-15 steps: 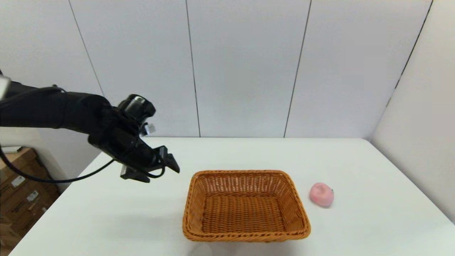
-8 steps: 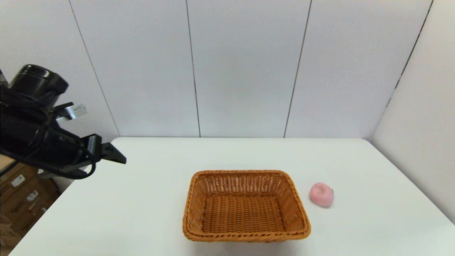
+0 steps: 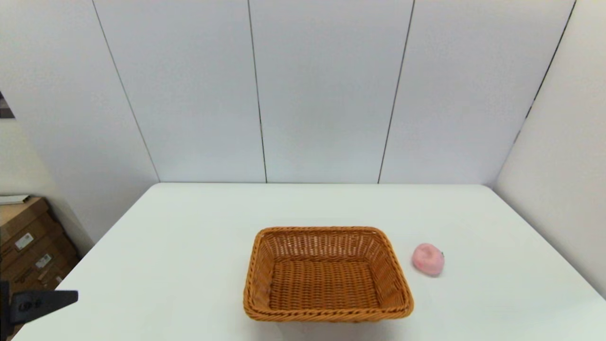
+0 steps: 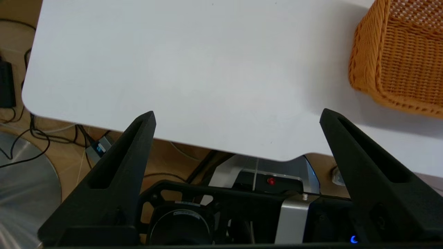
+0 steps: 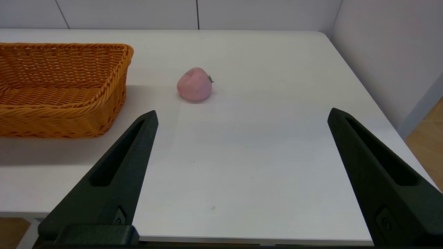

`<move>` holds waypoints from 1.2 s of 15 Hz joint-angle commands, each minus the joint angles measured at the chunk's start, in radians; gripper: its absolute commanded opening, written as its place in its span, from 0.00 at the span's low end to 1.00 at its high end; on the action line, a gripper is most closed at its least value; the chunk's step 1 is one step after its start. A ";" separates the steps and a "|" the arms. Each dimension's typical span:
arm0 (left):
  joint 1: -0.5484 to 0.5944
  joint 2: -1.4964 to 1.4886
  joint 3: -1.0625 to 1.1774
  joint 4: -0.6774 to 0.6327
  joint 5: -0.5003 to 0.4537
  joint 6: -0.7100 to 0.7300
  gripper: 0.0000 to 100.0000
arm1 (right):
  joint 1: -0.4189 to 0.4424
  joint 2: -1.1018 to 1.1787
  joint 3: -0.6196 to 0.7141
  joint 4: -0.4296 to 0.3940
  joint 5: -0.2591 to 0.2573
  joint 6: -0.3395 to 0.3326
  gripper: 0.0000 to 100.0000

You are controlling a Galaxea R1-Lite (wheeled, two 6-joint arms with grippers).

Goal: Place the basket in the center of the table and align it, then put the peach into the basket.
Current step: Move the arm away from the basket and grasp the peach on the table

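- The rectangular orange-brown wicker basket (image 3: 326,274) sits squared, mid-table.
- The small pink peach (image 3: 428,259) lies right of it, unplaced.
- Left gripper (image 4: 237,116) and right gripper (image 5: 242,116) gape wide, empty.

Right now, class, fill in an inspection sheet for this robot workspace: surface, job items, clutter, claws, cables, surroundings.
Surface: white table, smooth, with rounded corners.
Job items: basket near the table's middle, nothing in it; peach on the table to the basket's right, apart from it.
Clutter: nothing seen on the table.
Claws: left claw open, raised by the table's near left corner, holding nothing; right claw open, over the table's near right part, holding nothing, peach ahead of it.
Cables: black cables on the floor under the left corner.
Surroundings: grey panelled walls; cardboard boxes at far left.
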 commanded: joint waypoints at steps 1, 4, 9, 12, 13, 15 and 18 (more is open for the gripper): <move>0.001 -0.383 0.240 -0.003 0.022 0.003 1.00 | 0.000 -0.002 0.000 0.000 0.000 0.000 1.00; 0.003 -0.534 0.352 -0.074 0.048 0.060 1.00 | 0.000 -0.002 0.000 0.000 0.000 0.000 1.00; 0.003 -0.679 0.591 -0.358 0.165 0.199 1.00 | 0.000 -0.002 0.000 0.000 0.000 0.001 1.00; 0.016 -0.711 0.652 -0.428 0.148 0.268 1.00 | 0.000 0.000 0.000 0.000 0.000 0.001 1.00; 0.016 -0.710 0.668 -0.442 0.148 0.279 1.00 | 0.000 -0.002 0.000 -0.001 0.000 0.001 1.00; 0.032 -0.753 0.692 -0.479 0.086 0.287 1.00 | 0.000 -0.002 0.000 -0.001 -0.002 0.001 1.00; 0.039 -0.902 0.718 -0.476 0.005 0.304 1.00 | 0.000 -0.002 0.000 -0.001 -0.002 0.001 1.00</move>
